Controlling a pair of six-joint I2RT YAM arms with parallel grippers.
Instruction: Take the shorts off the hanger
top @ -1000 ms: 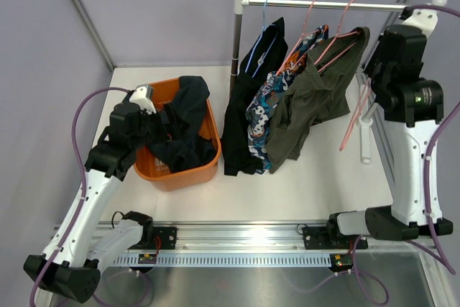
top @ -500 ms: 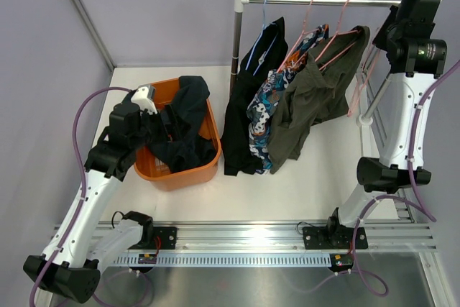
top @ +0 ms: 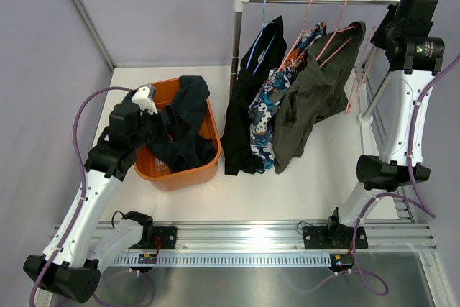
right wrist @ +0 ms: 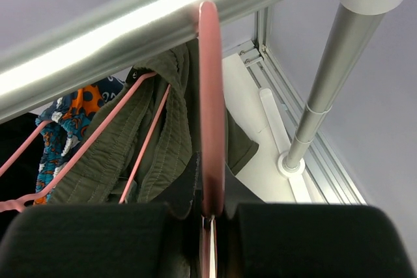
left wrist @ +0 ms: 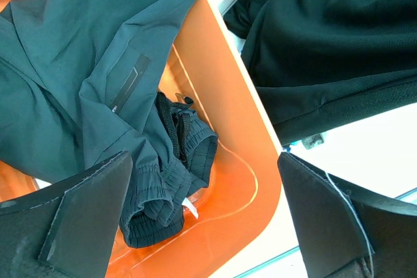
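Towards the back of the white bench (top: 316, 192) stands an orange plastic basket (top: 180, 175), towards the left. Inside it lies the dark navy fabric shorts (left wrist: 78, 63), crumpled, with one part draped over the far rim of the basket. The left gripper (left wrist: 205, 174) hangs above the basket with its two fingers spread wide apart, and nothing is between them. It does not touch the navy shorts.

Just to the right of the basket, three other garments hang side by side. The black shorts with light-blue trim (top: 244, 106) is nearest to the basket and hangs on a thin light-blue hanger (top: 265, 6). Next to it is the blue-white-orange patterned shorts (top: 264, 116), and then the olive green shorts (top: 309, 102); each of these two hangs on a pink wire hanger. The three garments touch one another.

Further back, the hangers of the three garments hook on the silver metal rod (top: 323, 0), which runs from a vertical silver post (top: 235, 41) on the left to the right side. At the right end of the rod there is an empty pink wire hanger (right wrist: 212, 115), apart from the olive shorts. The right gripper (right wrist: 210, 216) is raised close under the rod and its fingers are pressed together on the stem of this empty hanger, whose hook is in front of the rod, not yet over it.
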